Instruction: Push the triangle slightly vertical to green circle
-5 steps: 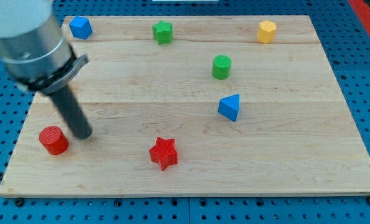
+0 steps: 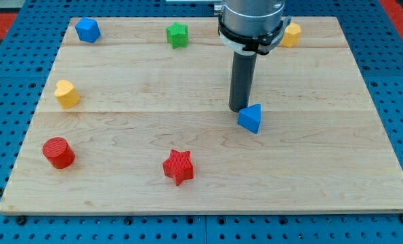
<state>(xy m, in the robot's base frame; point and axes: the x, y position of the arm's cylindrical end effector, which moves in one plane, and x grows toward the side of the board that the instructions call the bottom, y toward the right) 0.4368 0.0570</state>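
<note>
The blue triangle point(image 2: 250, 118) lies on the wooden board point(image 2: 201, 169), right of centre. My tip point(image 2: 238, 108) stands just at the triangle's upper left, touching or nearly touching it. The rod rises straight up from there and hides the green circle, which does not show in this view.
A green star point(image 2: 177, 34) and a blue block point(image 2: 87, 29) sit near the top edge. A yellow hexagon point(image 2: 292, 34) is partly behind the arm at top right. A yellow block point(image 2: 66, 93) and a red cylinder point(image 2: 57, 152) are at the left. A red star point(image 2: 178, 167) is at bottom centre.
The arm has swung from the board's left, by the red cylinder, across to the blue triangle. The yellow block at left is now uncovered and the green circle is now hidden.
</note>
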